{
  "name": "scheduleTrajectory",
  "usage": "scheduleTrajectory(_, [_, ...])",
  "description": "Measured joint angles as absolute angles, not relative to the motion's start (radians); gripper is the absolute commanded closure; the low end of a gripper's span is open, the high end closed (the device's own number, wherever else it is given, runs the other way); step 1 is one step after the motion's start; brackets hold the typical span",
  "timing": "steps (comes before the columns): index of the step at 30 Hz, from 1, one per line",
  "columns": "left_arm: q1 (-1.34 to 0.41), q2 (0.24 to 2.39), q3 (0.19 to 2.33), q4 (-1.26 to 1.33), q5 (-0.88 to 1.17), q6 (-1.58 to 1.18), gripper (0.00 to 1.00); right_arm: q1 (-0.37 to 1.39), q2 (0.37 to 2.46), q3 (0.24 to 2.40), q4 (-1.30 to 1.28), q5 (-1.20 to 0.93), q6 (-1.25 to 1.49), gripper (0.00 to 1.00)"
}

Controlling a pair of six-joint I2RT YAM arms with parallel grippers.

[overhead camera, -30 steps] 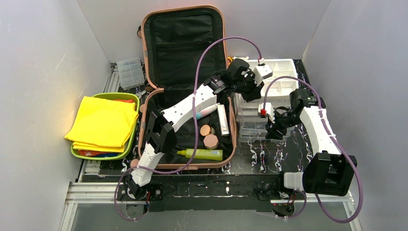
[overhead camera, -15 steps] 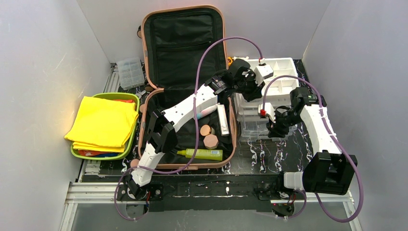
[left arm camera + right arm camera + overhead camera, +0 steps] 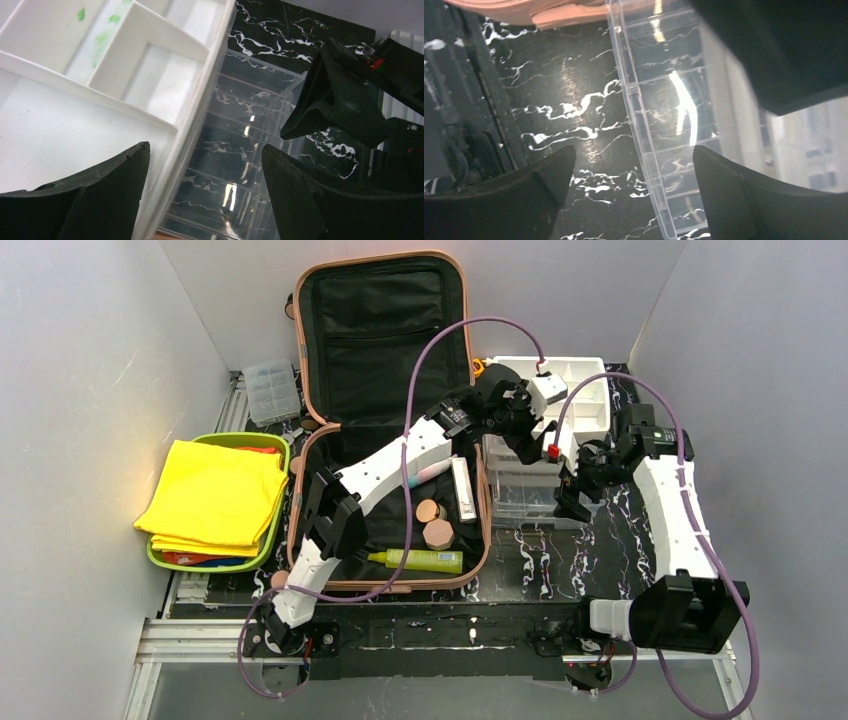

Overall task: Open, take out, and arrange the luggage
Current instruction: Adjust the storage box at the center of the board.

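While both arms work over the right side of the table, the luggage lies open at back centre, its black-lined lid toward the rear wall and its lower half nearest me. I see a yellow-green tube, two tan caps, a white stick box and a pink-tipped tube lying in that lower half.

My left arm reaches diagonally across the lower half, and the left gripper hangs over the spot where the white organizer meets the clear compartment box. Its fingers stand well apart with nothing between them. The white organizer's near edge overlaps the clear box.

My right gripper hovers just beside the left one, over the near right part of the clear box and the black marbled tabletop. Its jaws are spread wide too and hold nothing. The wrist view catches the pink shell's edge just beside the clear box, though I cannot tell if they touch.

On the far left sits a lime-green tray with a folded yellow cloth on top. A small clear case rests beside the lid's left edge.
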State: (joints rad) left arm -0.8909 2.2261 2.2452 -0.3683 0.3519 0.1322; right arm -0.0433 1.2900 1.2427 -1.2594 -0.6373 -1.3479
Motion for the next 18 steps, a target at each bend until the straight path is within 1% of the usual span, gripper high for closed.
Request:
scheduleTrajectory(1, [-0.891, 2.221, 2.241, -0.368, 0.352, 0.131, 0.04, -0.044, 1.277, 1.248, -1.253, -0.644, -1.323, 0.02])
scheduleTrajectory(2, [-0.891, 2.212, 2.231, -0.366, 0.352, 0.124, 0.02, -0.043, 1.257, 1.253, -1.239, -0.653, -1.300, 0.02])
scheduleTrajectory(6, [-0.885, 2.166, 2.202, -0.396, 0.347, 0.095, 0.02, -0.043, 1.188, 1.256, -1.172, -0.672, -1.187, 0.02])
scheduleTrajectory(13, [-0.868, 2.060, 2.163, -0.447, 0.413, 0.024, 0.02, -0.072, 1.076, 1.196, -0.890, -0.598, -0.882, 0.02])
scheduleTrajectory(16, [-0.868, 1.984, 2.104, -0.452, 0.441, -0.006, 0.02, -0.093, 1.040, 1.164, -0.805, -0.568, -0.818, 0.02])
scheduleTrajectory(18, [-0.865, 1.903, 2.013, -0.442, 0.449, -0.019, 0.02, -0.123, 1.041, 1.163, -0.769, -0.565, -0.805, 0.02])
